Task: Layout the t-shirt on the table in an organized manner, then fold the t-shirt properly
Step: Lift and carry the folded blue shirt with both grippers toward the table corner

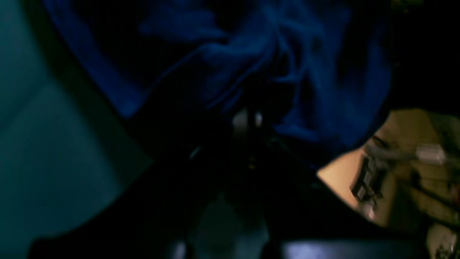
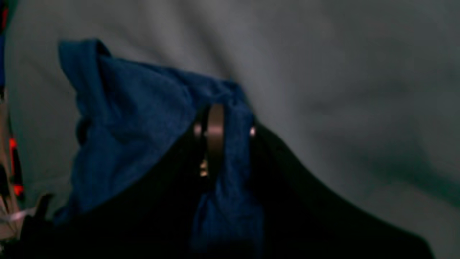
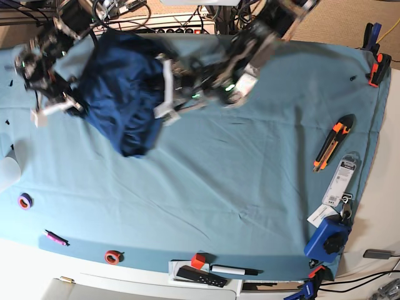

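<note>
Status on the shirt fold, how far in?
Early. Done: both end effectors have the t-shirt pinched, right end effector shut on a bunched fold, left end effector buried in cloth. In hand: it hangs crumpled between them above the table. Left: spreading it flat, then every fold.

Bright, even overhead view; both wrist views dim and soft.

From the base view you get flat, even light on the table [image 3: 250, 175], though both arms smear with motion blur. Your left wrist view is very dark: beyond the jaws the t-shirt [image 1: 251, 57] shows only as murky blue folds, black shadow fills the area beneath them, and a warm lit patch glows off to the right. Your right wrist view is grey, soft, out of focus.
</note>
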Robot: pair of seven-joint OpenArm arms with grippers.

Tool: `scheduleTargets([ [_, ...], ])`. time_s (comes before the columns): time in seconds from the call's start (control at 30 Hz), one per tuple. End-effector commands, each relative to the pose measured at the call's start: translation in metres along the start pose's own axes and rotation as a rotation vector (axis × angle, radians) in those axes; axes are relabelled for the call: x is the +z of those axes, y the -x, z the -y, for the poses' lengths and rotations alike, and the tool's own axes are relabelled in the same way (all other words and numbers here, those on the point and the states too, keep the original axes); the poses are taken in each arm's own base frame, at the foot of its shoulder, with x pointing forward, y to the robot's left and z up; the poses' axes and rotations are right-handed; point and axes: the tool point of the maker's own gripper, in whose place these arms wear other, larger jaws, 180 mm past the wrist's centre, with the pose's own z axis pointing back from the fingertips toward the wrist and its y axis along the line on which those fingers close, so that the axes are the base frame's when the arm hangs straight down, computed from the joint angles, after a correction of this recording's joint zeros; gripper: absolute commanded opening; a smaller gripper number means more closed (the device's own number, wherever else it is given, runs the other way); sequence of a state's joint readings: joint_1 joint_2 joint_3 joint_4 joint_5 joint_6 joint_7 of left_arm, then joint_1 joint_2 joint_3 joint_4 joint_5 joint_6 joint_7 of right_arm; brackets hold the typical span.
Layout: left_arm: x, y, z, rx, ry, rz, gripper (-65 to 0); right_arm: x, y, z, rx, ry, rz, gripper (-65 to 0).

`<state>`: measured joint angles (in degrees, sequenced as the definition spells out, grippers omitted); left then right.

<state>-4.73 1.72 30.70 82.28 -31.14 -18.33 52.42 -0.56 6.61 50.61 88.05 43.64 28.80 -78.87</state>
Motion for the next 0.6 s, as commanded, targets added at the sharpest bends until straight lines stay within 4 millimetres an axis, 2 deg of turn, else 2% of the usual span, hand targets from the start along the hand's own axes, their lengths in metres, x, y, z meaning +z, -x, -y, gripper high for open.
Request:
scheduleTargets([
  [0.0, -0.007, -0.015, 0.004, -0.024, 0.005, 0.011, -65.0, 0.010, -0.010, 0.005, 0.006, 0.008, 0.041, -65.0],
  [0.17, -0.033, -0.051, 0.022, -0.129, 0.044, -0.022, -65.0, 0.046, 0.002, 0.042, -0.080, 0.051, 0.118, -65.0],
  [0.33, -0.039, -0.071, 0.021, -0.270, 0.018, -0.045, -65.0, 0.086, 0.007, 0.072, -0.182, 0.087, 0.222, -65.0],
  [0.47, -0.039, -0.084, 0.017, -0.367, -0.021, -0.040, -65.0, 0.107, 0.011, 0.085, -0.226, 0.103, 0.274, -65.0],
  [0.57, -0.038, -0.094, 0.011, -0.390, -0.061, -0.012, -65.0, 0.111, 0.012, 0.085, -0.234, 0.099, 0.280, -65.0],
])
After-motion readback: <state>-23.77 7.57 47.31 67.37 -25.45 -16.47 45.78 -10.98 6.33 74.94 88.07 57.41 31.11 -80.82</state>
